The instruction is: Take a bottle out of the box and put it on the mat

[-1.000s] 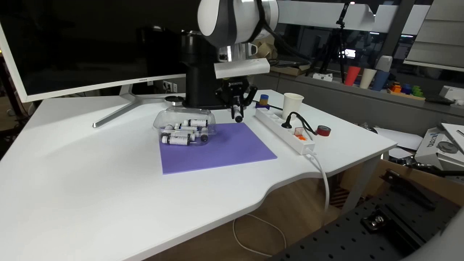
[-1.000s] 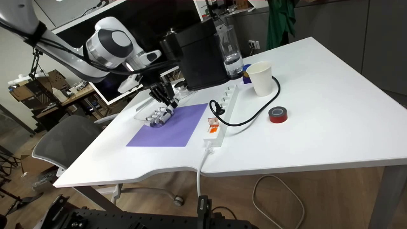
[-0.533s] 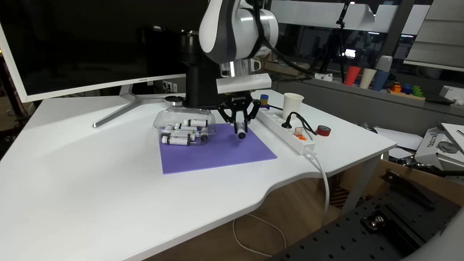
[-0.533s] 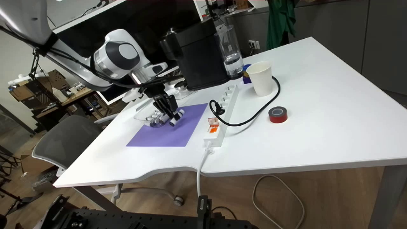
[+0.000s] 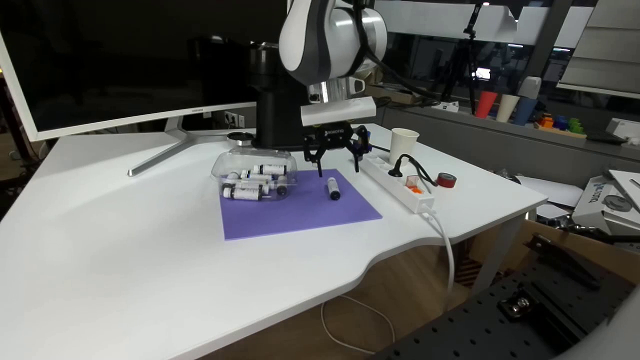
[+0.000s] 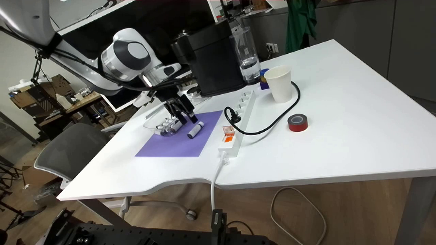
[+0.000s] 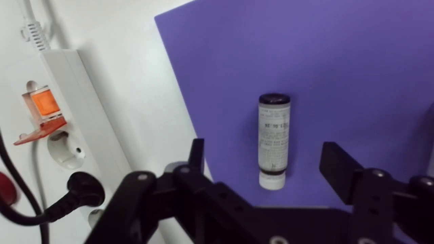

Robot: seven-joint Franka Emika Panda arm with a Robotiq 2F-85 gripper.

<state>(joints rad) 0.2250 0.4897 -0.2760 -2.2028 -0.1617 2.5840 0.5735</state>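
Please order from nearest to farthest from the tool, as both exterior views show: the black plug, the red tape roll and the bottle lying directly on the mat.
1. Bottle: on the purple mat, nearly under the open tool.
2. Black plug: on the white power strip.
3. Red tape roll: beyond that strip.

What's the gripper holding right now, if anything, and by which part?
Nothing is held: the gripper is open, and the bottle lies on its side on the mat.

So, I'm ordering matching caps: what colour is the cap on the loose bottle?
The cap is white, seen best in the wrist view.
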